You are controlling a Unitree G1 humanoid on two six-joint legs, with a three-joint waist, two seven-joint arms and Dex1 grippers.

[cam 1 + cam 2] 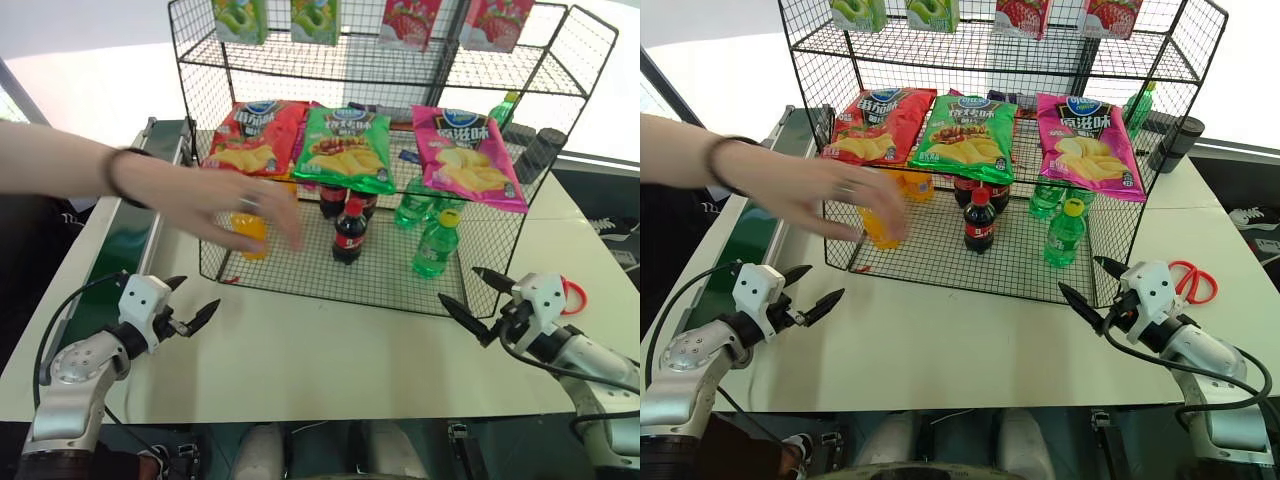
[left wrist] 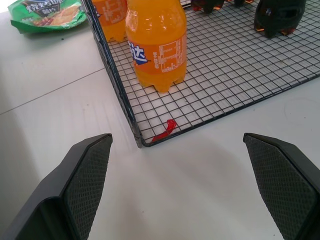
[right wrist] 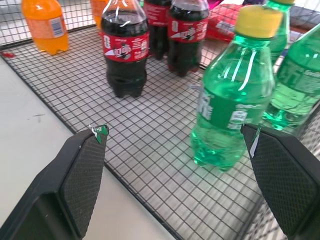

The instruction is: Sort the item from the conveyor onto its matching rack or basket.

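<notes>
Jaws spread wide on both grippers; rack (image 1: 300,270) holds green bottle (image 1: 436,245).

Orange-drink bottle (image 1: 250,232) largely behind a person's hand (image 1: 235,205); conveyor (image 1: 125,235) partly under the forearm.

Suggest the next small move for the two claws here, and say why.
Probably hold still. Both the left claw and right claw hang open and empty over the table, while a person's hand reaches over the orange bottle on the rack; the green soda bottle already stands there.
</notes>
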